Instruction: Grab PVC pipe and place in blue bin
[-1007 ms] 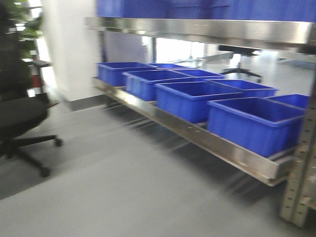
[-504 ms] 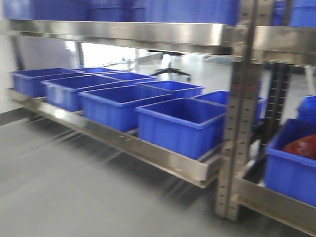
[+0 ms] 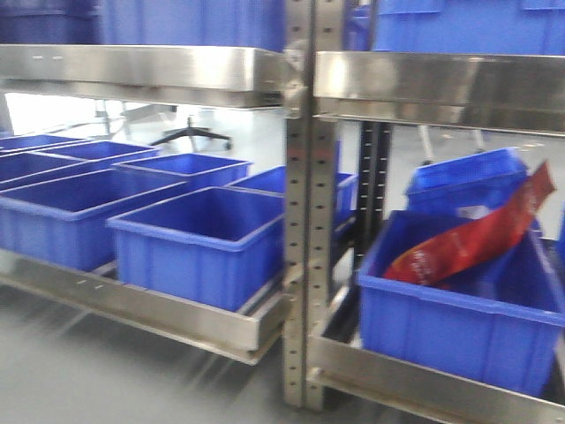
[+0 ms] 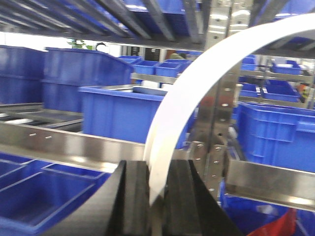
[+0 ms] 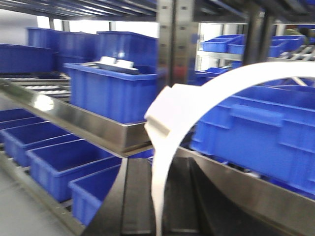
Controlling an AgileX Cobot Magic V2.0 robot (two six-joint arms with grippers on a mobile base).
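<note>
Exterior front-facing view: a perforated steel rack upright (image 3: 309,221) stands mid-frame, splitting rows of open blue plastic bins (image 3: 199,243) on the low steel shelf (image 3: 168,318). Right of it, a crumpled red foil packet (image 3: 477,240) leans tilted in one bin, its print too blurred to read. Motion blur softens everything. In the left wrist view, the left gripper (image 4: 156,169) shows black fingers (image 4: 133,196) close together, with a curved white band (image 4: 197,83) rising from the narrow gap. The right gripper (image 5: 158,164) looks alike, with a similar white band (image 5: 221,83). Whether either clamps its band, I cannot tell. Whether the PVC pipe shows in any view cannot be made out.
</note>
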